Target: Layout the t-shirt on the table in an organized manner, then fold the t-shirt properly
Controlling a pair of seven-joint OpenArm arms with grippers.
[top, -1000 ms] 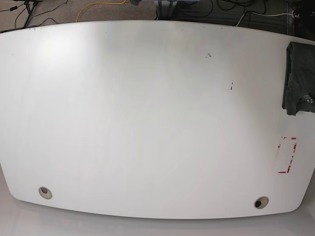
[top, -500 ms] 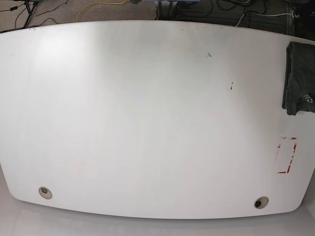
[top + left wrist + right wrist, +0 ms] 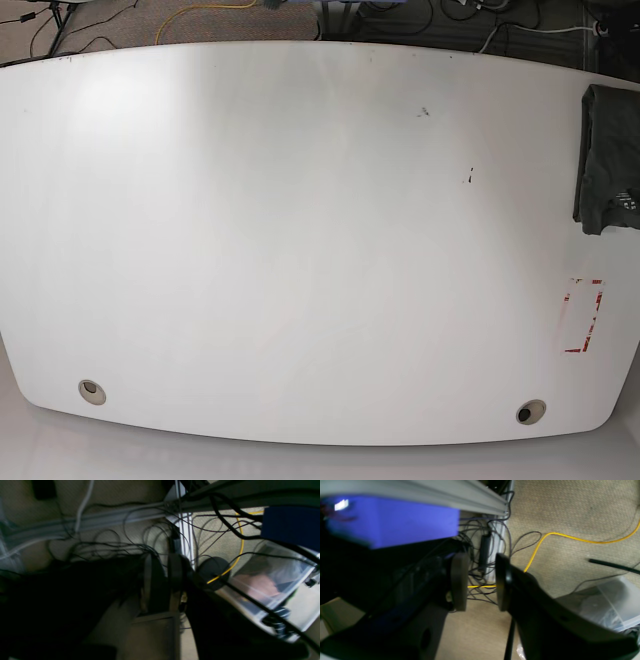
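Observation:
The dark charcoal-grey t-shirt (image 3: 608,160) lies bunched in a narrow strip at the far right edge of the white table (image 3: 300,250), partly cut off by the frame. No arm or gripper shows in the base view. My left gripper (image 3: 165,580) hangs over the floor and cables, empty, with only a thin sliver between its fingers. My right gripper (image 3: 481,580) is also over the floor, empty, with a clear gap between its pads. Neither wrist view shows the t-shirt or the table.
The table has two grommet holes (image 3: 92,391) (image 3: 530,411) near its front edge, a red-and-white sticker (image 3: 583,315) at the right and small black marks (image 3: 467,178). A yellow cable (image 3: 570,538), dark cables, a blue box (image 3: 395,522) and a clear plastic bin (image 3: 270,580) are below.

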